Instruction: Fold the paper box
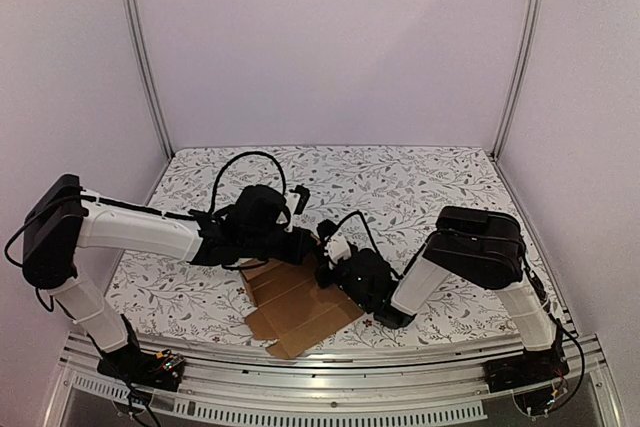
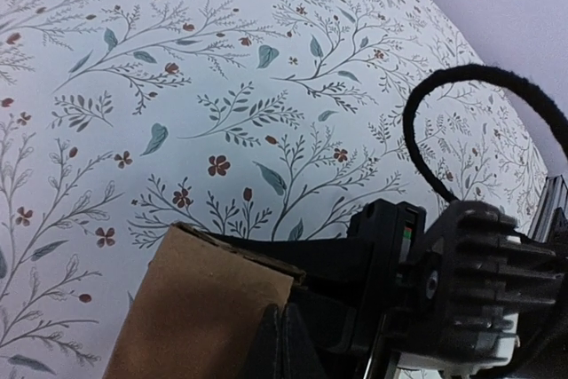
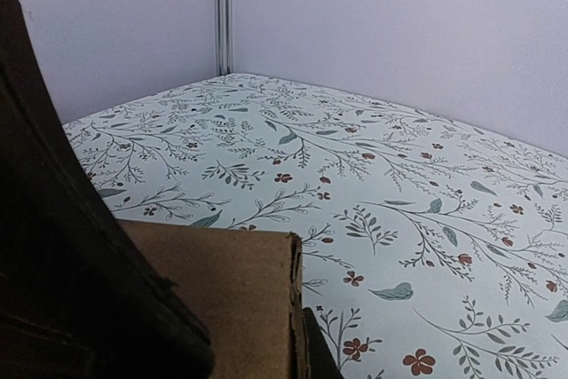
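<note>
Fingers of the right arm (image 3: 89, 290) are pinching a raised flap of the paper box (image 1: 300, 302); fingers of the left arm (image 2: 280, 348) are sitting just beside it, their spread hidden. The box is stretching lengthwise from both pairs back toward the bases.

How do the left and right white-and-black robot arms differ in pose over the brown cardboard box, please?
The left arm stretches out long, forearm nearly level; the right arm is folded tight, forearm slanting down. The left gripper meets the partly folded brown cardboard box at its far edge; the right gripper at its far right corner. Both converge on the box.
</note>
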